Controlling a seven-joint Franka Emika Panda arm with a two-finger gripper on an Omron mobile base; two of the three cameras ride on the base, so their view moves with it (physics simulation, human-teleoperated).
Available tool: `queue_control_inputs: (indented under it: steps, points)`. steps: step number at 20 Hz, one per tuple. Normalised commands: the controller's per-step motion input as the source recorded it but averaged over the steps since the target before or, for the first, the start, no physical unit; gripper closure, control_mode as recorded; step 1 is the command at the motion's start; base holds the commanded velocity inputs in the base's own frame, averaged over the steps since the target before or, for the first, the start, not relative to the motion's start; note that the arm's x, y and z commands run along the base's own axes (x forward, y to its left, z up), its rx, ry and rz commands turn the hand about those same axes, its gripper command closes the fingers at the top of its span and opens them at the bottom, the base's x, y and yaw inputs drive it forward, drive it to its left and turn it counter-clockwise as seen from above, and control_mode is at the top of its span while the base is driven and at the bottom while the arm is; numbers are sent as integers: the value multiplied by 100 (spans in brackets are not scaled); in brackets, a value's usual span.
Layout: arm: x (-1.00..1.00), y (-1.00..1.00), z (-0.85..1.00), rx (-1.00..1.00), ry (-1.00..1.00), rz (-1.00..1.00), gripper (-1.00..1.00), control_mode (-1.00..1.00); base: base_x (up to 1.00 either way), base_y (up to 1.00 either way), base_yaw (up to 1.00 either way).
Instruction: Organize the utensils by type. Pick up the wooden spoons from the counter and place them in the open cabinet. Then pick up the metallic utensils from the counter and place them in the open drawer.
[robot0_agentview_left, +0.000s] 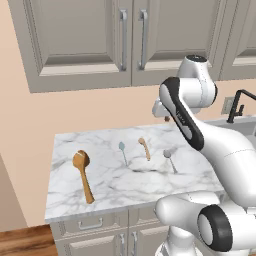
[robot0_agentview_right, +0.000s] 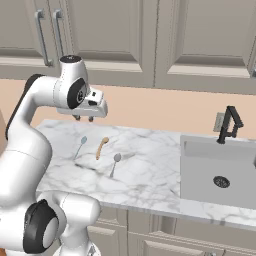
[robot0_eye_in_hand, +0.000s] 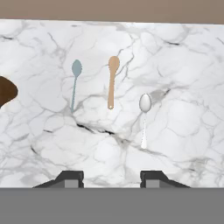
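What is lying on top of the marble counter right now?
On the counter lie four spoons: large wooden spoon, teal spoon, small wooden spoon, silver spoon. The arm covers the counter's right end.

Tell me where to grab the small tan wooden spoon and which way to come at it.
Grip the small tan wooden spoon at mid-handle, coming straight down from above. It lies flat on the counter, so the thin straight handle is probably the only part the jaws can close across; the teal spoon lies apart from it.

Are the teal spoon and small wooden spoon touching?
Apart. Hand view shows bare marble counter between the teal spoon and the small wooden spoon along their whole length.
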Motion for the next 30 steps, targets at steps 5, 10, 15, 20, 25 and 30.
queue_control_inputs:
  steps: [5,10,15,20,25,30]
  points:
    - [-3,0,-11,0,0,0,-100,-100,0,0,0]
    - [0,0,-46,-3,0,0,-100,-100,0,0,0]
    - [1,0,-50,0,0,0,-100,-100,0,0,0]
    - [1,0,-51,0,0,0,-100,-100,0,0,0]
    - [8,0,-42,0,0,0,-100,-100,0,0,0]
    - [34,3,-35,0,0,0,-100,-100,0,0,0]
